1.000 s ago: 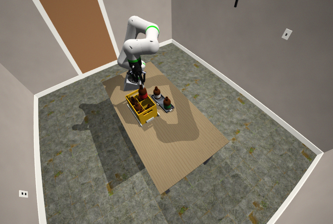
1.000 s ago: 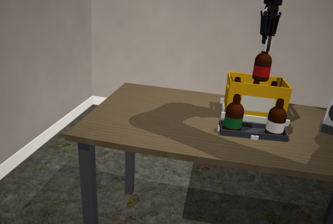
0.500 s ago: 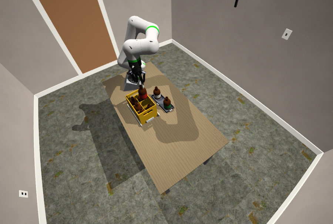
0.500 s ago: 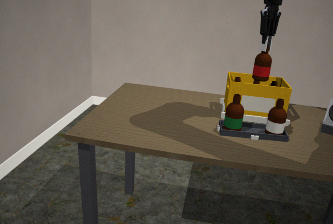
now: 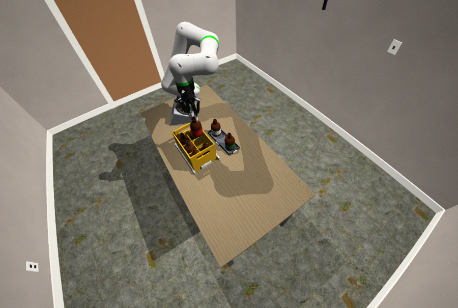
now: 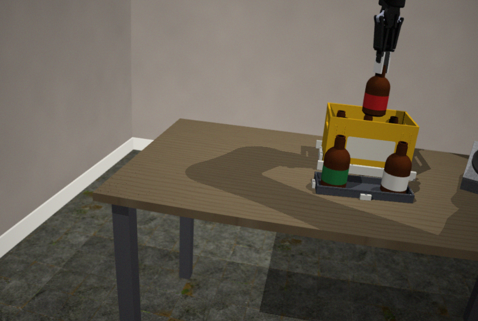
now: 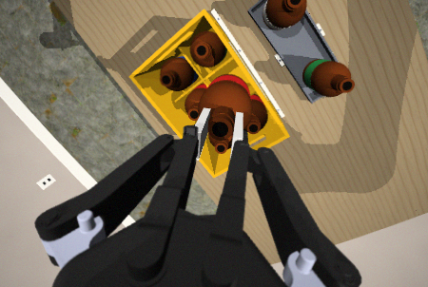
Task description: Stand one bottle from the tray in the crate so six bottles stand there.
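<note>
- While the white arm (image 5: 192, 60) bends over from the upper centre of the top view, the wooden desk (image 5: 244, 200) runs diagonally toward the lower right.
- Yellow crate (image 6: 370, 129): right of centre in the exterior view, resting on the desk, with brown bottle necks showing inside its cells.
- Grey tray (image 6: 363, 190): in front of the crate in the exterior view, just beside it.
- End effector (image 7: 220, 129): lower centre of the wrist view, its pale fingertips pinching the neck of the red-banded bottle.
- Red-banded bottle (image 6: 375, 97): upright, hanging above the crate, its base at about rim level in the exterior view.
- Green-banded bottle (image 6: 335, 163): upright at the tray's left end.
- White-banded bottle (image 6: 396, 168): upright at the tray's right end.
</note>
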{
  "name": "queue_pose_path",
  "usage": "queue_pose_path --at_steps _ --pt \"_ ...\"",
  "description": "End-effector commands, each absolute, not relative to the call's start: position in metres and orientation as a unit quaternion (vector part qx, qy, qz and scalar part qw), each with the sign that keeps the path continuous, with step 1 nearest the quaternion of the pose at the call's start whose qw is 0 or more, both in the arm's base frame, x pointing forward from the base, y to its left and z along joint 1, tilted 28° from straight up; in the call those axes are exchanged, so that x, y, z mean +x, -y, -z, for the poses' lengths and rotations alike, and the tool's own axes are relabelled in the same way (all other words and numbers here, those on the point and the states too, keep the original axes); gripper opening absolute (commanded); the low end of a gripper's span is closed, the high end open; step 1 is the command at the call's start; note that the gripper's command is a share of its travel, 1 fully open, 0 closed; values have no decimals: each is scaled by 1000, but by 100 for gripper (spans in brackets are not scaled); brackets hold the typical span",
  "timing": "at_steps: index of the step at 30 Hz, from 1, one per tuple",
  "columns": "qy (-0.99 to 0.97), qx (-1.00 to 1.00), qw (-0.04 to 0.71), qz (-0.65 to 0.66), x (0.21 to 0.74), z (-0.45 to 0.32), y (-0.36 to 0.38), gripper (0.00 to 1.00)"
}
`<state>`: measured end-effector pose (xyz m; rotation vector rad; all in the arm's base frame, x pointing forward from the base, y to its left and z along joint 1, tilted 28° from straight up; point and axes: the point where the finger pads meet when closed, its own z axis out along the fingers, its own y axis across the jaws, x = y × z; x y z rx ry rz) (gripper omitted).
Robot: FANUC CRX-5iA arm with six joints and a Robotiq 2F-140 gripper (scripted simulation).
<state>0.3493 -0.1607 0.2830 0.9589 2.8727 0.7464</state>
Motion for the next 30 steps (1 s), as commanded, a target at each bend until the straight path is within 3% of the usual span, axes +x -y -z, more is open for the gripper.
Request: queue_pose_path --at_steps 1,30 --pt "-921 307 11 -239 349 -283 161 0" --pt "-921 307 11 -239 350 -281 160 0"
